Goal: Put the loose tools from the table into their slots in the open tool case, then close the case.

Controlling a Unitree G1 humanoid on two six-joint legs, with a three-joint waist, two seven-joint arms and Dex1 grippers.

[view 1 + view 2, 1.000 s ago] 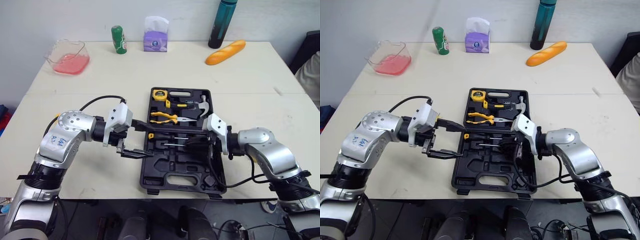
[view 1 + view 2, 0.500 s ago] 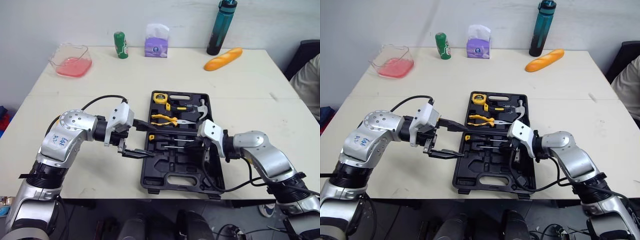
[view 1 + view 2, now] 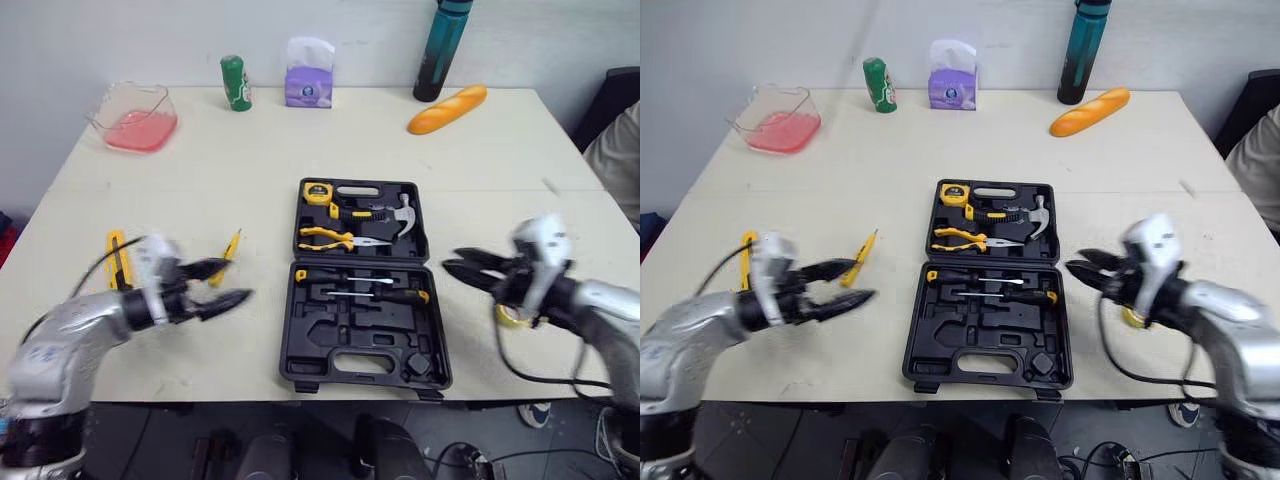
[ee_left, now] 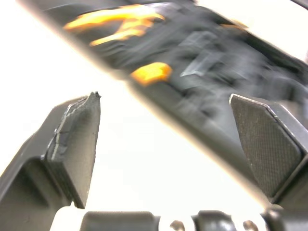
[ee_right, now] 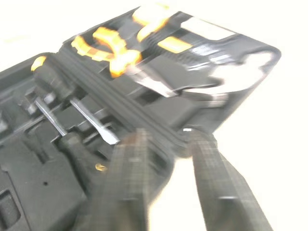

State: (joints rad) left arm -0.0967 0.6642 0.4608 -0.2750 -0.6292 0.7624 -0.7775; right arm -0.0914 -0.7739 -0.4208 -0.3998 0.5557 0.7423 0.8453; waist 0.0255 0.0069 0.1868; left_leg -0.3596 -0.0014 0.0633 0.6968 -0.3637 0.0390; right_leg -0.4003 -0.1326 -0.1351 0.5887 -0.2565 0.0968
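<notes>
The left gripper (image 3: 237,281) has its two black fingers spread wide, with nothing between them and touching nothing. In the left wrist view its pads (image 4: 77,144) are flat and finely cross-hatched. The right gripper (image 3: 450,257) has its fingers (image 5: 127,183) parted by a narrower gap and is likewise empty.

The tool case (image 3: 360,350) lies between the two grippers with its lid laid flat. It is apart from both sets of fingertips, and both grippers point toward it. It is moulded black plastic with recessed slots. Two slim-shafted screwdrivers (image 3: 350,277) sit in the half level with the grippers. Yellow-handled pliers (image 3: 325,236), a steel-headed hammer (image 3: 403,215) and a round yellow tape measure (image 3: 318,191) sit in the half beyond them.

A slim yellow tool (image 3: 231,254) lies on the pale table (image 3: 200,150) just beside the left gripper's upper finger. A flat yellow bar-shaped tool (image 3: 116,258) lies back by that wrist. A yellow ring (image 3: 510,316) lies under the right gripper's wrist, partly hidden.
</notes>
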